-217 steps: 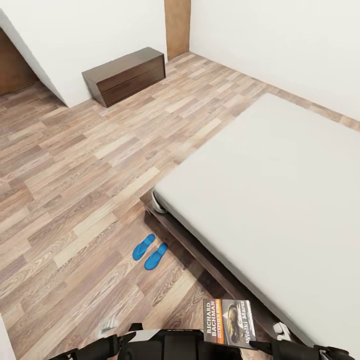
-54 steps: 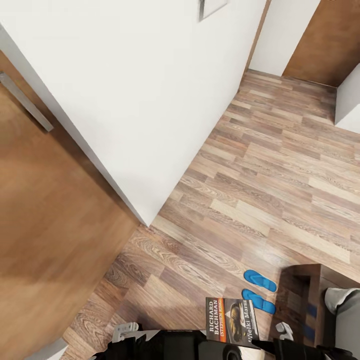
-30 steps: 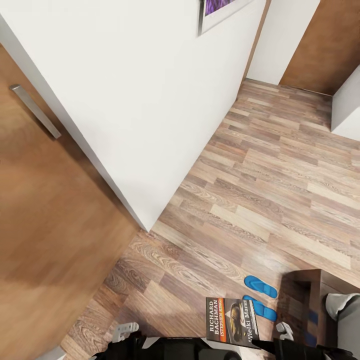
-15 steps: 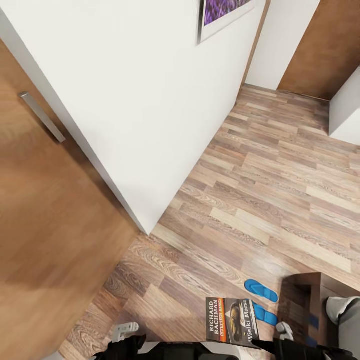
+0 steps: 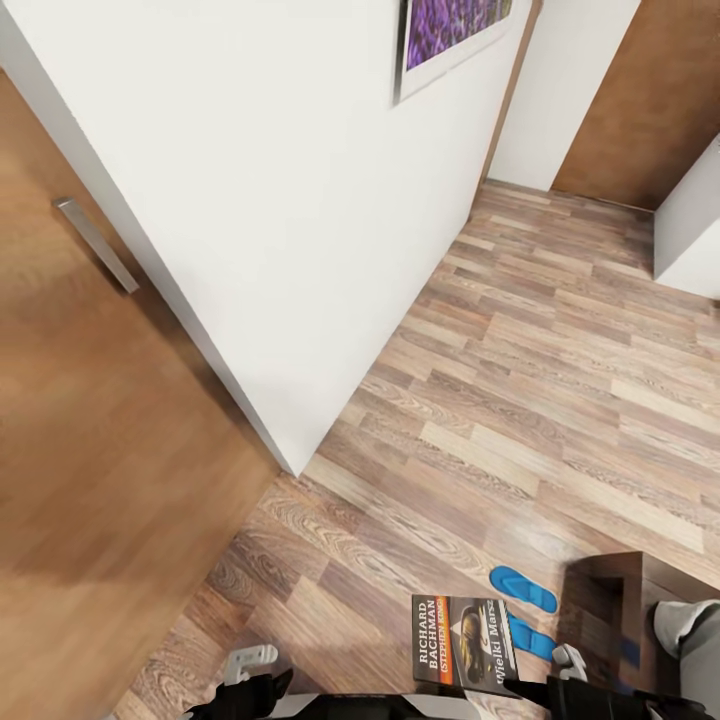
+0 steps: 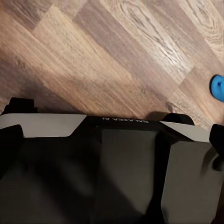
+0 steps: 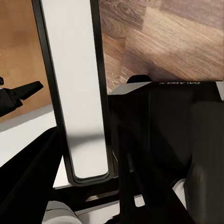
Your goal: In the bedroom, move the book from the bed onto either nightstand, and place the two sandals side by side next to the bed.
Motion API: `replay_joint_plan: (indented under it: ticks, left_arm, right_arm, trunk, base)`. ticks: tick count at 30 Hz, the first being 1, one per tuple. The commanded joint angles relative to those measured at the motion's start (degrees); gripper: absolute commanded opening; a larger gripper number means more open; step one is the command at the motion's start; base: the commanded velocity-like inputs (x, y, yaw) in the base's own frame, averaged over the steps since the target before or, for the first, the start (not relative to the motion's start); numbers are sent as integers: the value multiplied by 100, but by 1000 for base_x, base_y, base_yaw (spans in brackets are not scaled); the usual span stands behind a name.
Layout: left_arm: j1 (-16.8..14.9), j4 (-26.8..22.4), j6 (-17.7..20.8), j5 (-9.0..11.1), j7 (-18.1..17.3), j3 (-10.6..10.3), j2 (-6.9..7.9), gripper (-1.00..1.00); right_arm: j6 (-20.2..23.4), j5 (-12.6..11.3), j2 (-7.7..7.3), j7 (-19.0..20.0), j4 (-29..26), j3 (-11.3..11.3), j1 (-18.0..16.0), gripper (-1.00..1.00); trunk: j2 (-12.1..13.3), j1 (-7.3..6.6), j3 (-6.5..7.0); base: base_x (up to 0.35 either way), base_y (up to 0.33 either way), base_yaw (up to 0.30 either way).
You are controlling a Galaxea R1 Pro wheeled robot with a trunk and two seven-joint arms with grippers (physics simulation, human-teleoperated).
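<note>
Head view shows the right claw (image 5: 545,688) at the lower edge of the picture, gripping the book (image 5: 462,644) by its lower right corner and holding it cover up above the floor; the right wrist view shows the book (image 7: 74,88) edge-on, running away from the camera. The left claw (image 5: 250,662) sits low at the left of the same picture, with nothing in it as far as can be seen; whether its fingers are apart or together cannot be told. Just beyond the book, the two sandals (image 5: 523,606) lie side by side on the floor, the nearer one partly hidden behind the book, both just beside the dark wooden bed frame (image 5: 605,600), where a corner of the pale mattress (image 5: 690,625) shows. Judged from this, the sandal step appears complete and the book is in transit to a nightstand. The next move calls for turning the base until a nightstand comes into view, then lowering the book flat onto its top. The floor (image 5: 520,380) is brown wood plank. A white wall (image 5: 280,200) carries a purple picture (image 5: 450,35), and a brown door (image 5: 90,420) with a metal handle (image 5: 95,243) stands at the left.
</note>
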Motion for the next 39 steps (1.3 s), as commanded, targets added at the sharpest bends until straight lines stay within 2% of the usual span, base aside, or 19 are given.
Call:
replay_joint_plan:
  ticks: [1, 39]
  left_arm:
    - [-2, 4, -15, -25, -16, 36, 1, 100]
    - [-2, 13, -15, -25, -16, 34, -7, 100]
  right_arm:
    - [58, -60, -3, 14, -4, 50, -2, -100]
    - [-78, -60, -3, 14, -2, 50, -2, -100]
  trunk:
    - [-7, 3, 4]
    - [-7, 3, 357]
  base:
    - [0, 0, 0]
    - [0, 0, 0]
